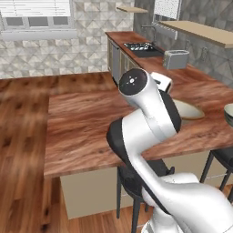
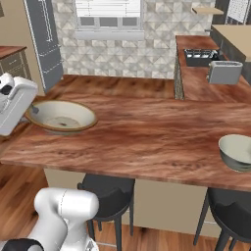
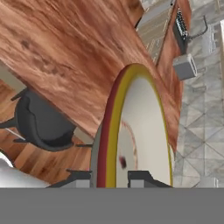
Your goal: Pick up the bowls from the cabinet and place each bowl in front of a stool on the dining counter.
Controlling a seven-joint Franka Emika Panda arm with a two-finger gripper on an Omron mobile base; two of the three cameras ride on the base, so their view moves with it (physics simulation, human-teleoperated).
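The wide cream bowl with a brownish rim is held in the air above the dining counter, near its left end. My gripper is shut on the near rim of this bowl, one fingertip inside and one outside. From the right base view the hand reaches the rim from the left. My own arm hides most of the bowl in the left base view. The grey-green bowl stands at the counter's right end, above a black stool. Another stool stands under the counter edge below the cream bowl.
A silver toaster and a cooktop sit on the far side counter. A tan wall shelf hangs above it. A tall grey fridge stands at the back left. Wood floor lies left of the counter.
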